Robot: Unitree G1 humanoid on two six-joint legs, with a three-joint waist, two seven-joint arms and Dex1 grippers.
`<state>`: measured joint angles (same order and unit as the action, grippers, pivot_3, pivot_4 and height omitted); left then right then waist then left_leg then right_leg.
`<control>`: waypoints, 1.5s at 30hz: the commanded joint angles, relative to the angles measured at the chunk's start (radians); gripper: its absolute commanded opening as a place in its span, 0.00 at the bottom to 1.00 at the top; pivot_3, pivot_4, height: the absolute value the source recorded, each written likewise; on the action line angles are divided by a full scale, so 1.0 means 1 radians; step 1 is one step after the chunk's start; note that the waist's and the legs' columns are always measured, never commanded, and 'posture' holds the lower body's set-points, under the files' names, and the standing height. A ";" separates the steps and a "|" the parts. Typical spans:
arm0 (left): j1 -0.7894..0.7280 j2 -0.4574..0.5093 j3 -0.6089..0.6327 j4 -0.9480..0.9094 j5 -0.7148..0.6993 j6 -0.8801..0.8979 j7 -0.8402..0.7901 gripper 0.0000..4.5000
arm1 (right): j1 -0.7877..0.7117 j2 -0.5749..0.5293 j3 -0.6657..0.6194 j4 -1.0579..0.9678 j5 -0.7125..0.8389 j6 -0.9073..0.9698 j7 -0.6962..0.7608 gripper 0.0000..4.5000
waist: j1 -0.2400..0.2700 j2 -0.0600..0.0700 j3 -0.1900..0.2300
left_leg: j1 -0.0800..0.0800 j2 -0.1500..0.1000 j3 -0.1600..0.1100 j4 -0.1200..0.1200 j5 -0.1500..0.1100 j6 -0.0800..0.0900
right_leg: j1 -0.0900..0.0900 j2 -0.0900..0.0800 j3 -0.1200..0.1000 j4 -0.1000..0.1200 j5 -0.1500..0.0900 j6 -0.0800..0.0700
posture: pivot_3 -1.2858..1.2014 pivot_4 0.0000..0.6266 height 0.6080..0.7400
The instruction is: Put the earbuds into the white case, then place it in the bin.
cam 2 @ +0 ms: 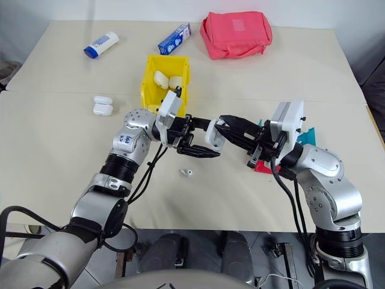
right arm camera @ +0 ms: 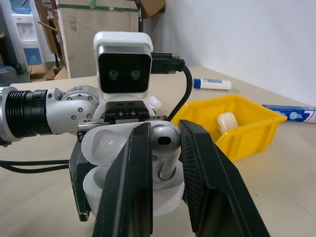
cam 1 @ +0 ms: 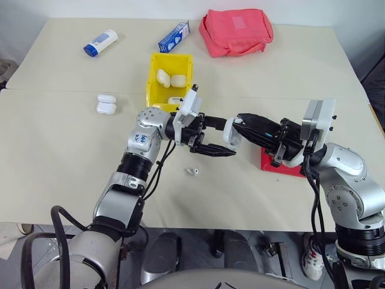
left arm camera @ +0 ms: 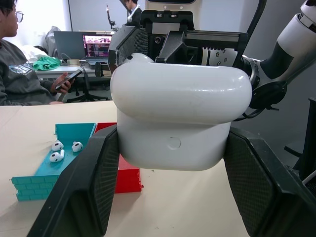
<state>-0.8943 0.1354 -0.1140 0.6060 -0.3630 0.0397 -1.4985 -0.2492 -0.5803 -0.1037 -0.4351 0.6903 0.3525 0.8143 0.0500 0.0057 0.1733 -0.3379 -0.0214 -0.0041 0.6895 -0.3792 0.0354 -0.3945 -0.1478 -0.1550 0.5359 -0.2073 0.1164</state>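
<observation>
Earbud in hand: we pinch one of the earbuds (right arm camera: 164, 140) between the fingers of our right gripper (right arm camera: 165, 148), stem pointing down into the open white case (left arm camera: 175, 116), which sits directly below it in mid-air above the desk (cam 1: 60, 180).
White case: our left gripper (cam 1: 210, 141) has its fingers clamped on the two sides of the case body, lid swung open, the case held level between the two arms.
Risk at the socket: we judge the stem could miss its well or go in crooked; the right fingers cover most of the bud, so a small tilt could jam it against the rim.
Risk on release: if we let go before the bud seats, it could drop to the desk; a loose earbud (cam 1: 192, 172) already lies there, just below the grippers.
Risk to the case: pushing down too hard could make the glossy shell slip in the left fingers, or twist it.
Still to fetch: more earbuds (left arm camera: 63, 150) lie in the teal tray (left arm camera: 29, 180) beside its red part.
Bin: the yellow bin (cam 1: 154, 90) stands just beyond the left gripper, already holding several cases; we judge that closing the lid comes first, or the earbuds could spill on the way.
</observation>
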 commanded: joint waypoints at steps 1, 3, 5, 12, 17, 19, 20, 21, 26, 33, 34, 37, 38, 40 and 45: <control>-0.031 -0.010 0.021 -0.020 -0.023 -0.020 -0.003 0.62 | 0.007 0.005 -0.013 -0.014 -0.004 -0.001 -0.012 0.10 | 0.000 0.000 0.000 | 0.000 0.000 0.000 0.000 0.000 0.000 | 0.000 0.000 0.000 0.000 0.000 0.000 | 0.52 0.24 1.00; -0.034 -0.012 0.022 -0.021 -0.024 -0.020 -0.002 0.62 | 0.004 0.008 -0.009 -0.010 -0.005 -0.002 -0.011 0.10 | 0.000 0.000 0.000 | 0.000 0.000 0.000 0.000 0.000 0.000 | 0.000 0.000 0.000 0.000 0.000 0.000 | 0.52 0.24 1.00; -0.037 -0.015 0.023 -0.023 -0.026 -0.017 0.000 0.62 | 0.002 0.012 -0.005 -0.003 -0.010 -0.005 -0.009 0.10 | 0.000 0.000 0.000 | 0.000 0.000 0.000 0.000 0.000 0.000 | 0.000 0.000 0.000 0.000 0.000 0.000 | 0.52 0.24 1.00; -0.035 -0.030 0.023 -0.055 -0.038 0.001 -0.005 0.62 | 0.014 0.046 0.018 0.058 -0.045 -0.046 0.010 0.10 | 0.000 0.000 0.000 | 0.000 0.000 0.000 0.000 0.000 0.000 | 0.000 0.000 0.000 0.000 0.000 0.000 | 0.52 0.24 1.00; -0.041 -0.040 0.026 -0.066 -0.042 0.005 -0.003 0.62 | 0.030 0.081 0.019 0.106 -0.078 -0.117 0.020 0.10 | 0.000 0.000 0.000 | 0.000 0.000 0.000 0.000 0.000 0.000 | 0.000 0.000 0.000 0.000 0.000 0.000 | 0.52 0.24 1.00; -0.043 -0.043 0.027 -0.071 -0.045 0.008 -0.001 0.62 | 0.035 0.099 0.020 0.121 -0.090 -0.148 0.021 0.10 | -0.001 0.000 0.000 | 0.000 0.000 0.000 0.000 0.000 0.000 | 0.000 0.000 0.000 0.000 0.000 0.000 | 0.52 0.24 1.00; -0.044 -0.045 0.027 -0.073 -0.046 0.009 -0.001 0.62 | 0.036 0.107 0.020 0.126 -0.091 -0.161 0.021 0.10 | -0.002 0.000 0.000 | 0.000 0.000 0.000 0.000 0.000 0.000 | 0.000 0.000 0.000 0.000 0.000 0.000 | 0.52 0.24 1.00; -0.046 -0.047 0.027 -0.074 -0.047 0.010 0.000 0.62 | 0.040 0.117 0.020 0.133 -0.091 -0.179 0.026 0.10 | -0.002 0.000 0.000 | 0.000 0.000 0.000 0.000 0.000 0.000 | 0.000 0.000 0.000 0.000 0.000 0.000 | 0.52 0.24 1.00; -0.052 -0.051 0.031 -0.073 -0.047 0.011 0.000 0.62 | 0.062 0.117 0.031 0.155 -0.109 -0.207 0.054 0.10 | -0.001 0.000 0.000 | 0.000 0.000 0.000 0.000 0.000 0.000 | 0.000 0.000 0.000 0.000 0.000 0.000 | 0.52 0.24 1.00; -0.063 -0.046 0.037 -0.055 -0.044 0.000 -0.006 0.62 | 0.090 0.044 0.050 0.155 -0.103 -0.143 0.092 0.10 | -0.002 0.000 0.000 | 0.000 0.000 0.001 0.000 0.000 0.000 | 0.000 0.000 0.000 0.000 0.000 0.000 | 0.52 0.24 1.00; -0.064 -0.046 0.038 -0.053 -0.042 -0.002 -0.007 0.62 | 0.088 0.036 0.049 0.155 -0.100 -0.138 0.097 0.10 | -0.002 0.000 0.000 | 0.000 0.000 0.000 0.000 0.000 0.000 | 0.000 0.000 0.000 0.000 0.000 0.000 | 0.52 0.24 1.00; -0.063 -0.046 0.039 -0.052 -0.040 -0.004 -0.012 0.62 | 0.078 0.014 0.045 0.161 -0.089 -0.122 0.113 0.10 | -0.002 0.000 0.000 | 0.000 0.000 0.000 0.000 0.000 0.000 | 0.000 0.000 0.000 0.000 0.000 0.000 | 0.52 0.24 1.00; -0.061 -0.045 0.038 -0.054 -0.040 -0.004 -0.015 0.62 | 0.072 0.007 0.043 0.165 -0.086 -0.118 0.118 0.10 | -0.002 0.000 0.000 | 0.000 0.000 0.000 0.000 0.000 0.000 | 0.000 0.000 0.000 0.000 0.000 0.000 | 0.52 0.24 1.00; -0.058 -0.044 0.037 -0.059 -0.040 -0.003 -0.021 0.62 | 0.058 -0.003 0.040 0.174 -0.081 -0.108 0.131 0.10 | -0.001 0.000 0.000 | 0.000 0.000 0.000 0.000 0.000 0.000 | 0.000 0.000 0.000 0.000 0.000 0.000 | 0.52 0.24 1.00; -0.051 -0.042 0.033 -0.075 -0.042 0.000 -0.027 0.62 | 0.028 -0.032 0.042 0.202 -0.069 -0.072 0.160 0.10 | -0.001 0.000 0.000 | 0.000 0.000 0.000 0.000 0.000 0.000 | 0.000 0.000 0.000 0.000 0.000 0.000 | 0.52 0.24 1.00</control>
<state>-0.8944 0.1166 -0.1019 0.6098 -0.3448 0.0635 -1.4992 -0.2464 -0.5841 -0.0870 -0.2947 0.6516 0.2209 0.9685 0.0491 0.0057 0.1733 -0.3377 -0.0212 -0.0039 0.6894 -0.3792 0.0352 -0.3944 -0.1477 -0.1548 0.5358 -0.2073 0.1165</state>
